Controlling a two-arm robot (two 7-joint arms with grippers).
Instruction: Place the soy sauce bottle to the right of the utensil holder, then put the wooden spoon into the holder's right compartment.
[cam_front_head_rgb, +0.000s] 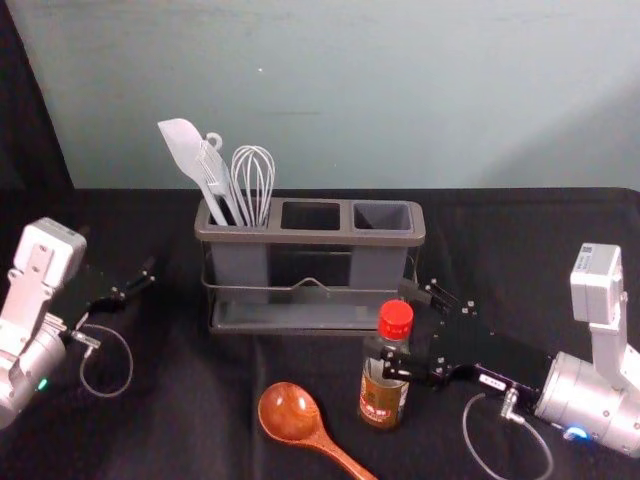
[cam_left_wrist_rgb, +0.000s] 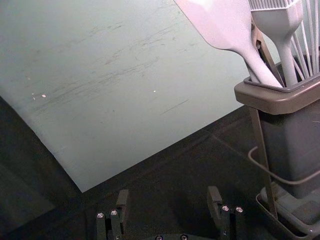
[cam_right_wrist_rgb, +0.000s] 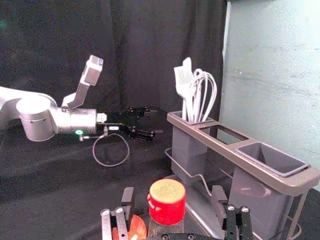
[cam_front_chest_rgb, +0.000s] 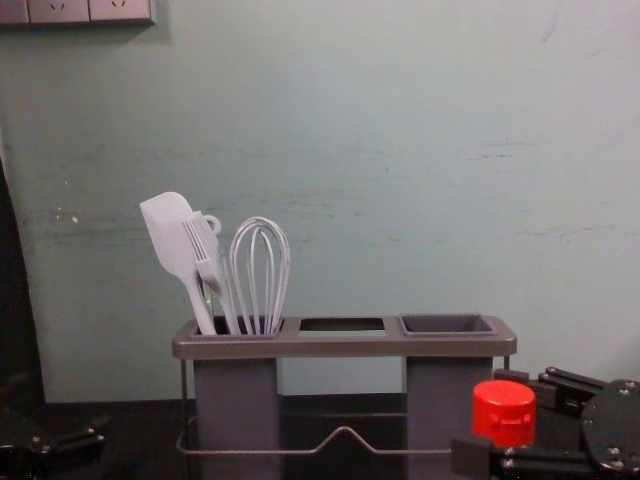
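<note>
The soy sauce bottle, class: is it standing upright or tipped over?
Upright: the bottle has its red cap uppermost and sitting level in the chest view.

So we've got a grey plastic utensil holder with a brownish rim (cam_front_chest_rgb: 345, 346) by a scuffed grey-green wall (cam_front_chest_rgb: 350, 180). Its left compartment has a white spatula (cam_front_chest_rgb: 170, 235), white brush (cam_front_chest_rgb: 205, 255) and white wire whisk (cam_front_chest_rgb: 262, 275) poking up. Near its right end, we see a bright red bottle cap (cam_front_chest_rgb: 503, 415), with the right gripper's (cam_front_chest_rgb: 484, 418) fingers parted around it. The left gripper (cam_front_chest_rgb: 62, 403) is parked low at the left edge.
</note>
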